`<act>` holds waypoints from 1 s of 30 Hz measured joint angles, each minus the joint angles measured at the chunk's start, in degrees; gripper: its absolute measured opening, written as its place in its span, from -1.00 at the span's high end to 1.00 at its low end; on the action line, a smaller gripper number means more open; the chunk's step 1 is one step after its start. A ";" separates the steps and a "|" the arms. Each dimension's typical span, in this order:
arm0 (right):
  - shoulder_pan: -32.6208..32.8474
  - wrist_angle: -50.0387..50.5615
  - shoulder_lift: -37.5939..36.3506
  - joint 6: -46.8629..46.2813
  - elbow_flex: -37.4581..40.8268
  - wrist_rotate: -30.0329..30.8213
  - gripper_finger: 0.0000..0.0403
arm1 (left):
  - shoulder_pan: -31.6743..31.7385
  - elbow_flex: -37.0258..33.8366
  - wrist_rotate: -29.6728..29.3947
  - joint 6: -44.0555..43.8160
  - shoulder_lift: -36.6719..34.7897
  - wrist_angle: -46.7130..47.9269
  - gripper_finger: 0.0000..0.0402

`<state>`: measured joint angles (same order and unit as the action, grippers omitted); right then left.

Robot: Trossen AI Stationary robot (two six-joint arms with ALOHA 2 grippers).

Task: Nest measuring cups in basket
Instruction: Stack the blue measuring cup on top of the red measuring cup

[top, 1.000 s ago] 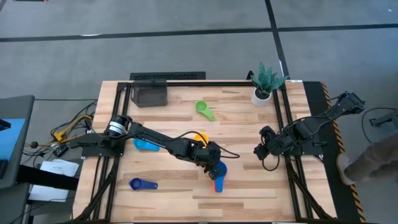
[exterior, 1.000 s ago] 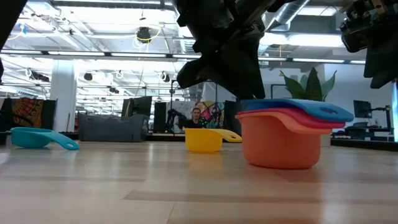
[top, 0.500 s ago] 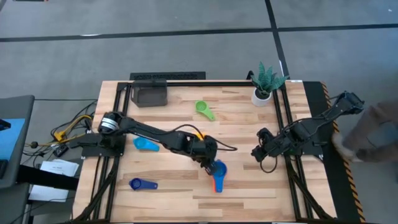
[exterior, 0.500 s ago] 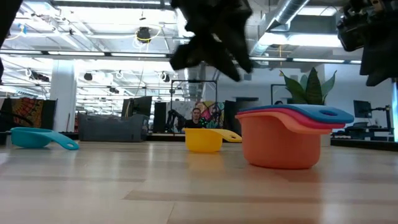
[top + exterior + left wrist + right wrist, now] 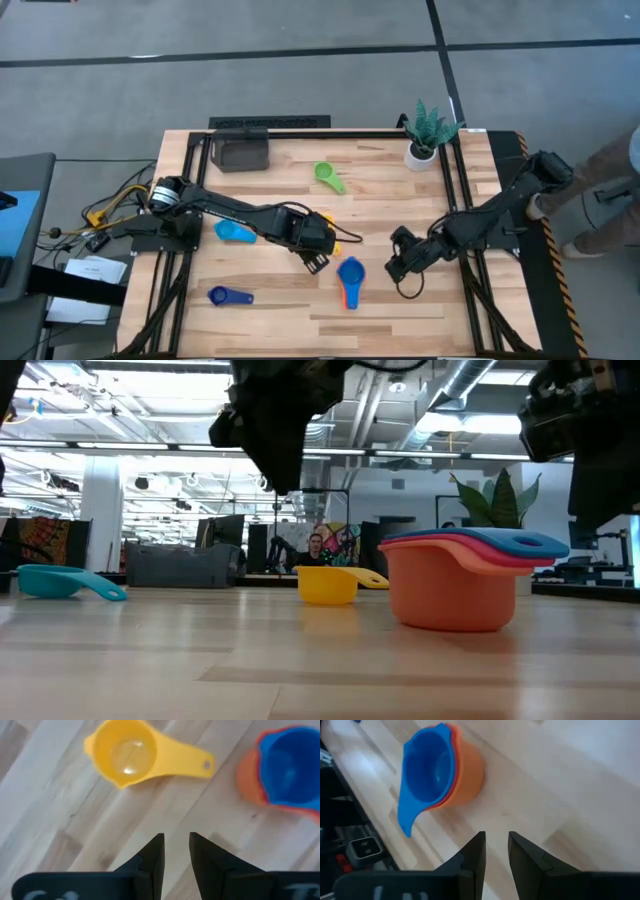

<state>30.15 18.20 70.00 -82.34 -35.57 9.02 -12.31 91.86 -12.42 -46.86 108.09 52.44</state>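
A blue cup sits nested in a red one inside an orange one; this stack (image 5: 350, 281) (image 5: 440, 770) stands upright on the table, near the middle front. The yellow cup (image 5: 135, 755) lies just beyond it, partly under my left arm in the high view. The green cup (image 5: 328, 176), the light blue cup (image 5: 235, 232) and the dark blue cup (image 5: 228, 296) lie apart on the wood. The basket (image 5: 243, 150) stands at the far left. My left gripper (image 5: 175, 847) hovers left of the stack, open by a narrow gap and holding nothing. My right gripper (image 5: 495, 847) hovers right of the stack, likewise open and holding nothing.
A white pot with a green plant (image 5: 428, 135) stands at the far right corner. Black frame rails (image 5: 455, 200) run along the table's sides. A person (image 5: 605, 200) stands beyond the right edge. Bare wood lies along the near edge.
My left gripper has risen off the stack and drawn away toward the table's left, tipping more steeply down; the stack stays put. My right gripper has come down and toward the stack from the right.
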 joint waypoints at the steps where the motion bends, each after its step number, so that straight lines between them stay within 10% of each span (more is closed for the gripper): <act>1: 0.00 -1.47 0.88 -0.34 0.00 -0.16 0.47 | 0.30 -0.05 -0.01 0.07 -0.36 1.28 0.60; 30: 4.65 -17.77 27.14 -13.18 -12.91 -1.85 0.58 | -1.89 -13.41 -6.00 4.64 -7.91 3.99 0.60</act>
<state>34.80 0.43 97.14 -95.52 -48.49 7.16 -14.19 78.44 -18.42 -42.22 100.18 56.43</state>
